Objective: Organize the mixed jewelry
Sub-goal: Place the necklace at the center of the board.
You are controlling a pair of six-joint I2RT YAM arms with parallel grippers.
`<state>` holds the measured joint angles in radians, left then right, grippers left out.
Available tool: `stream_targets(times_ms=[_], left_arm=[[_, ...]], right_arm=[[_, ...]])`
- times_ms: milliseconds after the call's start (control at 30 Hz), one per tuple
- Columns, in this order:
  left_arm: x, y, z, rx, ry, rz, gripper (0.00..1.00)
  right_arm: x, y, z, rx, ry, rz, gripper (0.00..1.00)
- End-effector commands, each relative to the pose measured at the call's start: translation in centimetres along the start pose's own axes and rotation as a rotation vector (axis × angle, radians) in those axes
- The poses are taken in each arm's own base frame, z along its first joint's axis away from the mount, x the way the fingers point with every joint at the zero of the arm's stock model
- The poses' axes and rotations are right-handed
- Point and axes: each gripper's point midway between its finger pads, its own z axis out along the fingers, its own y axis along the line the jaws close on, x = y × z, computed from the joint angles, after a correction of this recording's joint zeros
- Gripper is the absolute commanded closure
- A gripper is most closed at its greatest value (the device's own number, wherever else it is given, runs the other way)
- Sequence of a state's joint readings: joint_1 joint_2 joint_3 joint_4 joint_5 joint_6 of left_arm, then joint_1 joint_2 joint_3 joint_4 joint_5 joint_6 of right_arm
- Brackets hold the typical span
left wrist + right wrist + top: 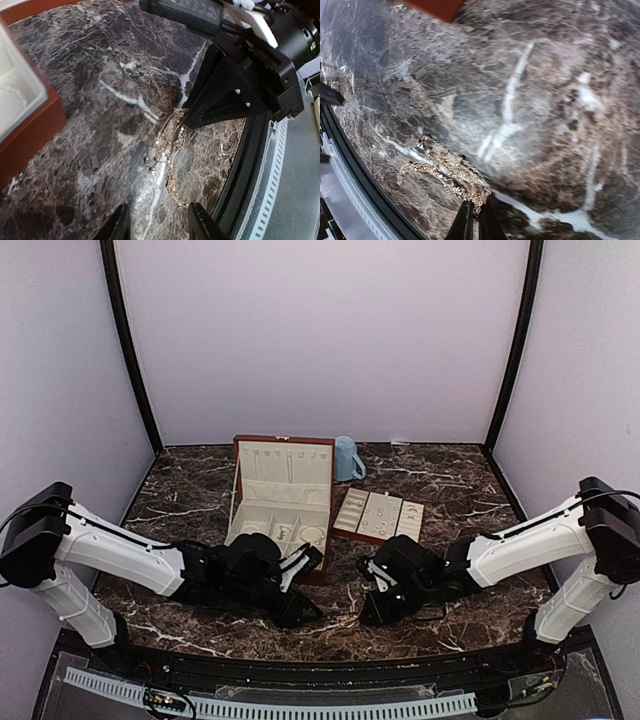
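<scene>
My right tool (pixel 476 209) is pinched almost closed on one end of the tangled pale chain (pixel 451 172), which lies on the marble table (pixel 555 90) near its front edge, while my left tool (pixel 159 226) hovers beside it, open and empty.

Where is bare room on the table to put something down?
Free: marble right of the tray, and left of the box. Crowded: the near edge between the left tool and right tool, where the chain lies.
</scene>
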<state>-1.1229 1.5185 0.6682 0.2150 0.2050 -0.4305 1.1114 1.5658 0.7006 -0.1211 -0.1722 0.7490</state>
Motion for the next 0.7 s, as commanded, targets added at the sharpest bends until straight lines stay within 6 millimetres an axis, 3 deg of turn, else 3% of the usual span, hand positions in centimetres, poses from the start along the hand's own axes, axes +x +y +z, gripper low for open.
stream_targets(times_ms=[0,233,433,667], left_arm=[[-1.8,-2.0,2.0,0.034,-0.036,0.103,0.58],[-1.1,-1.9,4.8,0.014,0.012,0.143,0.58],[-0.3,-1.1,6.5,-0.053,0.058,0.149,0.61],[0.1,0.2,7.0,-0.151,0.079,0.169,0.69]], right_arm=[[-0.5,-1.4,-1.3,0.037,-0.055,0.052,0.9],[-0.4,-2.8,-3.2,0.039,-0.128,0.109,0.73],[-1.4,-2.2,-4.3,-0.014,-0.192,0.129,0.69],[-1.7,-1.4,-4.8,-0.065,-0.227,0.135,0.68]])
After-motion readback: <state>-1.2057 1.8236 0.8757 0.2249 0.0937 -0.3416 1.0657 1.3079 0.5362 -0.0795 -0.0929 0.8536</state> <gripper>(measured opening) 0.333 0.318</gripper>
